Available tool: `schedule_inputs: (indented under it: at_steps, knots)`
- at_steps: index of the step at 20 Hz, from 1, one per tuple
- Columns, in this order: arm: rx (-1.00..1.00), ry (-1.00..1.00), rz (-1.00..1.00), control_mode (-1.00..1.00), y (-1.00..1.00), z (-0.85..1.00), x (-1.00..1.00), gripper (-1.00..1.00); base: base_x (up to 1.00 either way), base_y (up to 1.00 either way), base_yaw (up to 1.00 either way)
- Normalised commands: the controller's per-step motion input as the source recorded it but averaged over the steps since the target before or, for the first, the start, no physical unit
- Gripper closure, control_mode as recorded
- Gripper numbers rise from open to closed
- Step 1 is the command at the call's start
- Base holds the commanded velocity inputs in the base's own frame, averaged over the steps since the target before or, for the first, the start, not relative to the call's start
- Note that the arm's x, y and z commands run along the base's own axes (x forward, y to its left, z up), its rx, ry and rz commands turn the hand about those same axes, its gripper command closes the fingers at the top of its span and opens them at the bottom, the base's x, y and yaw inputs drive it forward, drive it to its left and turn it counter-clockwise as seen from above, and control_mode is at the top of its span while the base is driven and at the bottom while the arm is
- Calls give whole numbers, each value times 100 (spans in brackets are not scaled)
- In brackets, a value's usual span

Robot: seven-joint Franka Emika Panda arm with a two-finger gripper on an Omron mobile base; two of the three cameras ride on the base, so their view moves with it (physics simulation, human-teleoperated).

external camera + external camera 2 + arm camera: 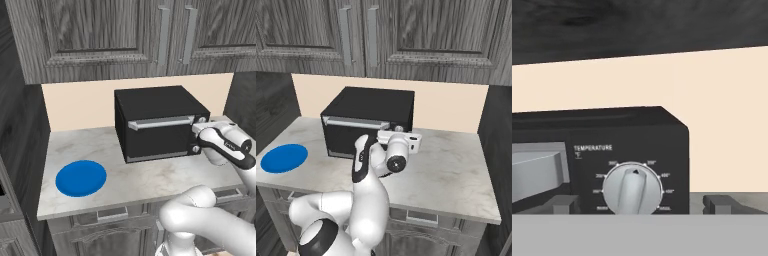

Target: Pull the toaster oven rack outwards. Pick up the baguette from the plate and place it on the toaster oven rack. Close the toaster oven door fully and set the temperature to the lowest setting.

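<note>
The black toaster oven (155, 107) stands on the counter with its door (155, 140) shut and the silver bar handle (160, 122) along the top edge. The rack and the baguette are hidden. Left of the oven the blue plate (81, 178) lies bare. My gripper (194, 136) is at the oven's right front, by the knob column. In the hand view the silver temperature knob (632, 188) is straight ahead, its pointer mark near the top of the dial. The gripper (639, 205) is open, and one fingertip (562, 204) shows on each side of the knob.
Grey wall cabinets (125, 30) hang above the oven. The marble counter (456, 170) runs on to the right of the oven as far as a dark side wall (498, 150). Drawers (110, 215) sit under the counter's front edge.
</note>
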Motion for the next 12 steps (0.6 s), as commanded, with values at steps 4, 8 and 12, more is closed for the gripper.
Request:
schedule_inputs:
  at_steps: [4, 8, 12]
  knots:
    - [0, 0, 0, -100, 1, 0, 11, -100, 0, 0, 0]
    - [0, 0, 0, -100, 0, 0, 2, -100, 0, 0, 0]
    - [0, 0, 0, -100, 0, 0, 0, -100, 0, 0, 0]
